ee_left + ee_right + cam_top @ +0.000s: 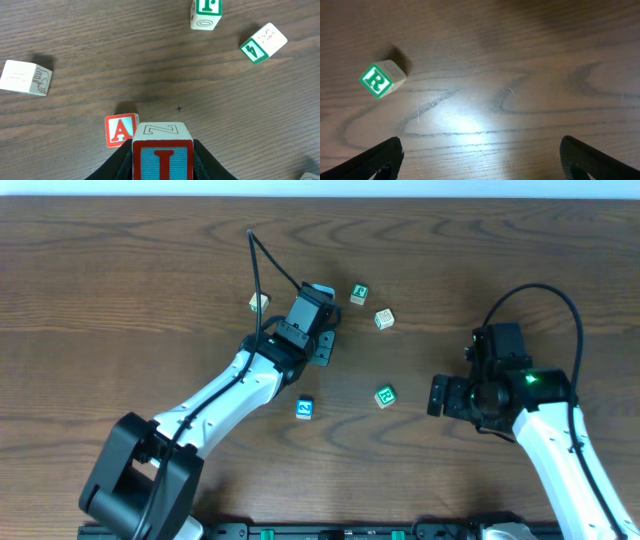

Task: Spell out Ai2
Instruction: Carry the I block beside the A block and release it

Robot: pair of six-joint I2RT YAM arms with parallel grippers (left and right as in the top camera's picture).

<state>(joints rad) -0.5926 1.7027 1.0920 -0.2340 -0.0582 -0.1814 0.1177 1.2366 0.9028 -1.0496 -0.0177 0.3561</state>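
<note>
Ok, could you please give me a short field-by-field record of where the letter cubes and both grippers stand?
left gripper: shut on the red I cube
red A cube: on the table, close beside the red I cube
blue 2 cube: lying alone, apart from the other two, toward the arm bases
right gripper: open, holding nothing, over bare wood
green R cube: near the right gripper, not touched
word so far: A and I together, 2 not yet placed

Seven cubes on the table [120,270]. Two red-lettered: A [120,131], I [162,160]. One blue: 2 [305,408], six o'clock of centre. Three green-lettered: green cube [359,294] at one, green 4 [384,318] at two, green R [385,396] at four. One beige cube [259,302] at eleven.
</note>
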